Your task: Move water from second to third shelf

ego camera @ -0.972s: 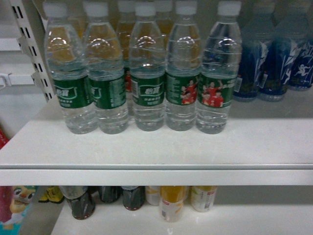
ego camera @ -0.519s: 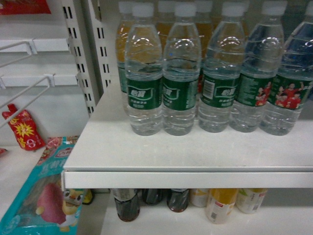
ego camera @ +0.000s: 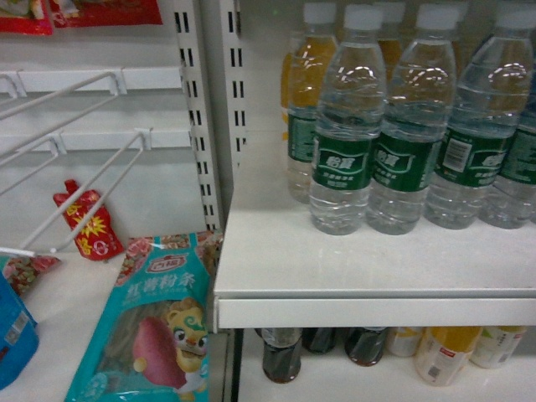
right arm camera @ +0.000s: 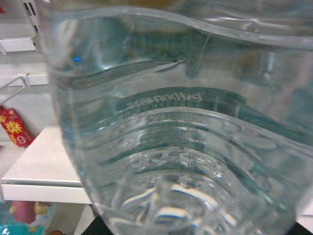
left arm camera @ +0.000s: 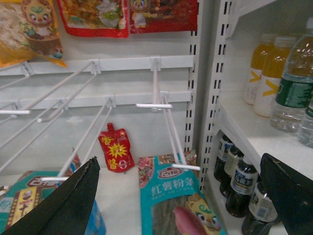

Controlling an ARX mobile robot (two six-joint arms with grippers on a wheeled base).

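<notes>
A clear ribbed water bottle with a green label fills the right wrist view, its base toward the camera. My right gripper is almost hidden behind it; only dark finger edges show at the bottom corners, closed round the bottle. In the head view several more water bottles stand in a row on a white shelf, and neither gripper shows there. In the left wrist view my left gripper is open and holds nothing. It hangs in front of the snack bay, left of the bottle shelves.
Dark cola bottles and orange juice bottles stand on the shelf below. White wire hooks jut out of the left bay. A teal snack pack and a red packet lie there. A perforated upright divides the bays.
The head view has swung left. The row of water bottles has slid to the right of the frame, and the hook bay with snack packs has come into view.
</notes>
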